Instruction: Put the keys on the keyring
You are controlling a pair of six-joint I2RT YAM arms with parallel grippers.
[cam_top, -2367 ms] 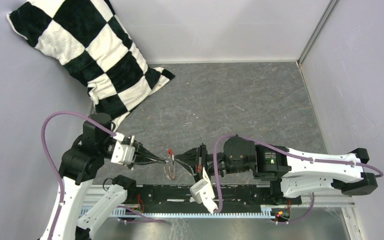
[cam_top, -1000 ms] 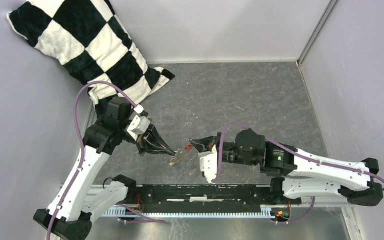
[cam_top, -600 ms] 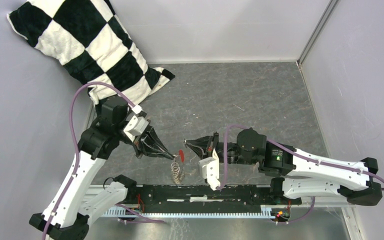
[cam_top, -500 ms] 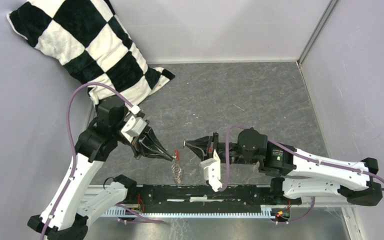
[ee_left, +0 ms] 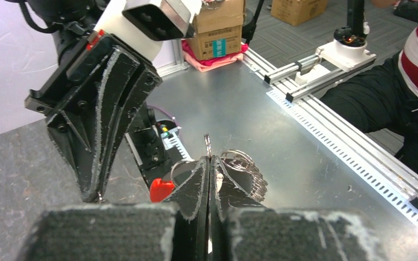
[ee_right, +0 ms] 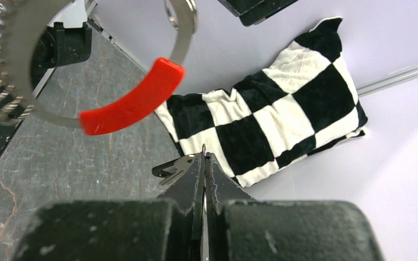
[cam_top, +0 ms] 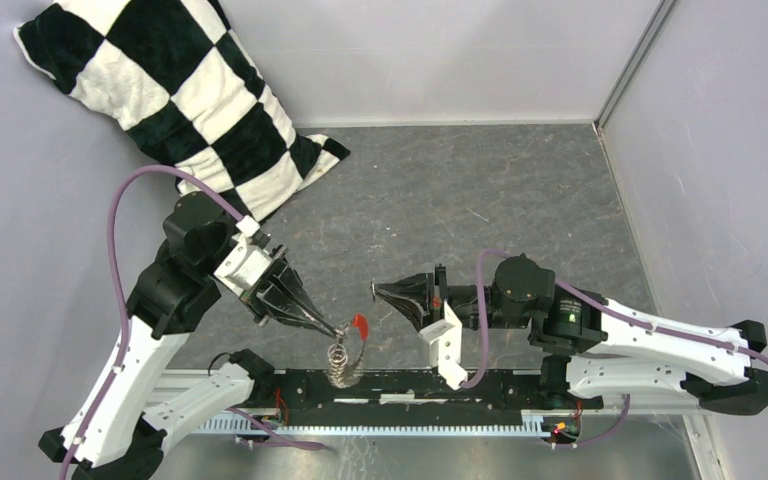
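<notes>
My left gripper (cam_top: 336,330) is shut on the keyring (cam_top: 341,360) and holds it off the table over the near edge. Its silvery pieces hang below and the red tag (cam_top: 359,323) sits beside the tips. In the left wrist view the jaws (ee_left: 209,161) are pressed together on the loop, with the rings (ee_left: 245,169) to the right and the tag (ee_left: 161,189) to the left. My right gripper (cam_top: 377,291) is shut on the small key (ee_right: 173,167), whose black and silver body sticks out left of the tips (ee_right: 203,157). The tag (ee_right: 133,103) hangs close in front of it.
A black-and-white checkered pillow (cam_top: 190,100) leans in the far left corner. The black rail (cam_top: 410,385) with the arm bases runs along the near edge, right under the hanging keyring. Pale lavender walls close in the left, back and right sides.
My left gripper has lifted the keyring a little. My right gripper has drawn back a little to the right, so the gap between the two tips has widened.
</notes>
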